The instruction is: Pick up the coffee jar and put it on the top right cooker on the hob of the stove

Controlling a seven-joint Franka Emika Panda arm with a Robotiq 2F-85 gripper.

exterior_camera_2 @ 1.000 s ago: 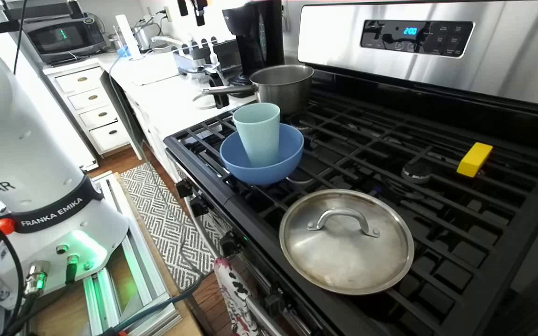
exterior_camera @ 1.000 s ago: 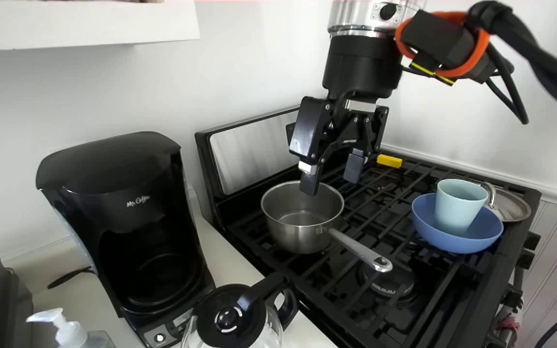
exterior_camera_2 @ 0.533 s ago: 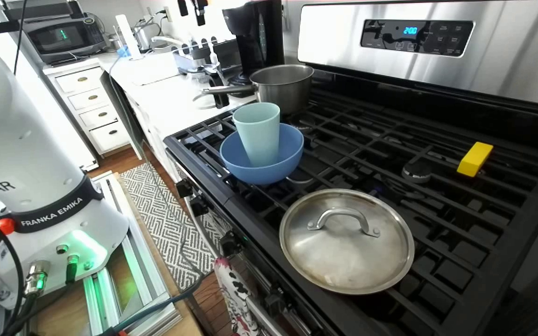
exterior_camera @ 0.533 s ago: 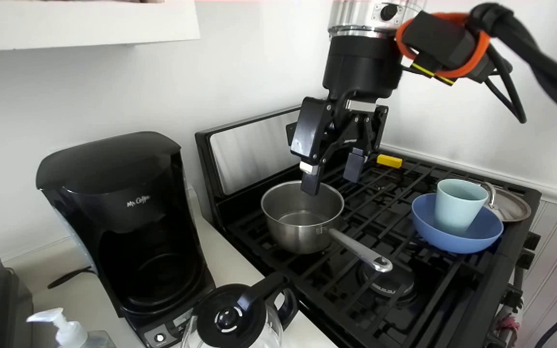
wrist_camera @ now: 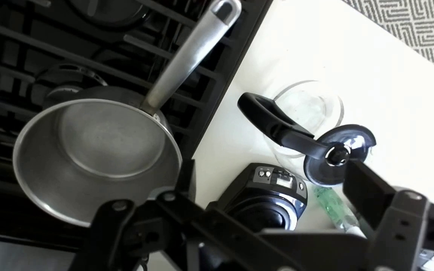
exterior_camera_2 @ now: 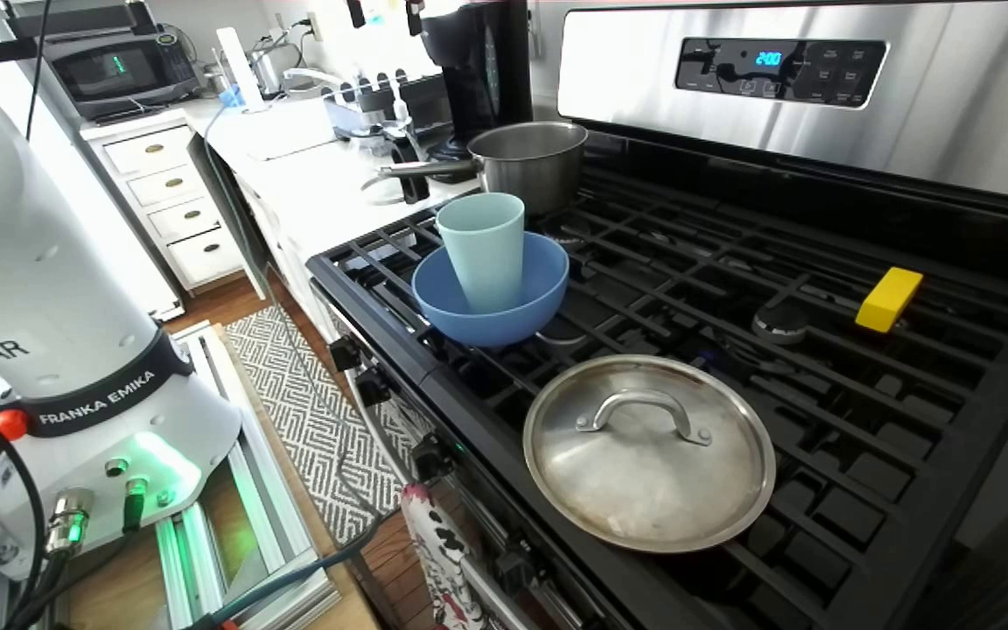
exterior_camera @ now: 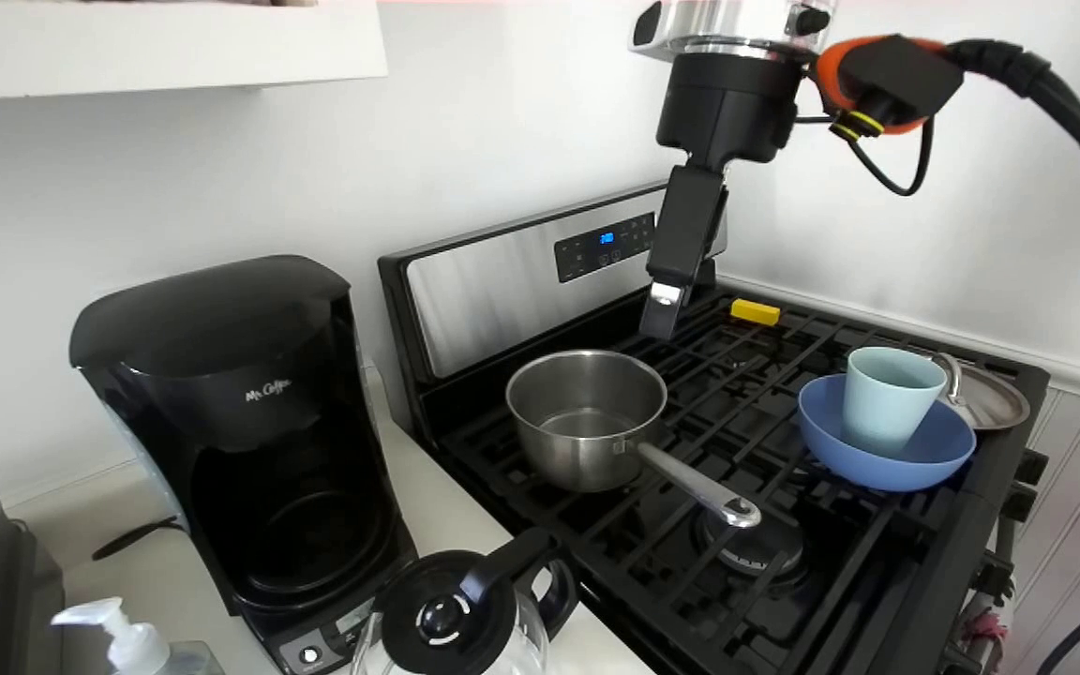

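The Robotiq gripper point(wrist_camera: 269, 171) hung in the air and was spread wide. The glass coffee carafe point(exterior_camera: 458, 607) stood upright on the white counter point(wrist_camera: 382, 90), near the Mr. Coffee machine point(exterior_camera: 245, 403) and the gas stove point(exterior_camera: 498, 295).

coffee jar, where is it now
In an exterior view, the coffee jar is at the bottom edge, left of centre, on the white counter in front of the coffee machine, beside the stove.
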